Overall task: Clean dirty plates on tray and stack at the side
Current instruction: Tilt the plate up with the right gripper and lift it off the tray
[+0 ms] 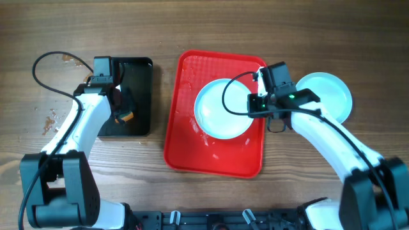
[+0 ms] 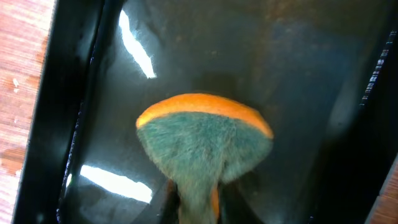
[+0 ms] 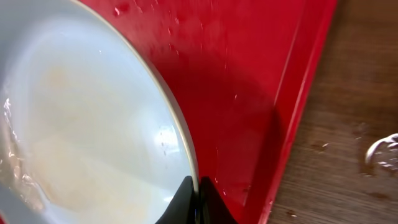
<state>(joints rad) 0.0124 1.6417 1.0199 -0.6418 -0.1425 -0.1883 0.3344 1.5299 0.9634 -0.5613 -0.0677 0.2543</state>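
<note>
Step in hand, prob.: removal of wiped plate [image 1: 220, 112] from red tray [image 1: 192, 147]. Flat on tray, centre-right, right rim pinched by R gripper [image 3: 196, 198]. Sponge [image 2: 205, 146] clamped in L gripper [image 2: 199, 208] over black tray [image 2: 74, 93]. Next: lift clear, carry right, stack squarely onto 1 side plate [image 1: 329, 92].

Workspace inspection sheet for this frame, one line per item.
Surface: wooden table, specks near the left arm.
Job's things: red tray wet; plate on it; second plate on the table to its right.
Clutter: black tray at left.
Hands: left hand shut on sponge over the black tray; right hand pinching the plate's rim.
Cables: left cable loops in the air by the left arm; right cable arcs over the plate.
Surroundings: nothing seen.
</note>
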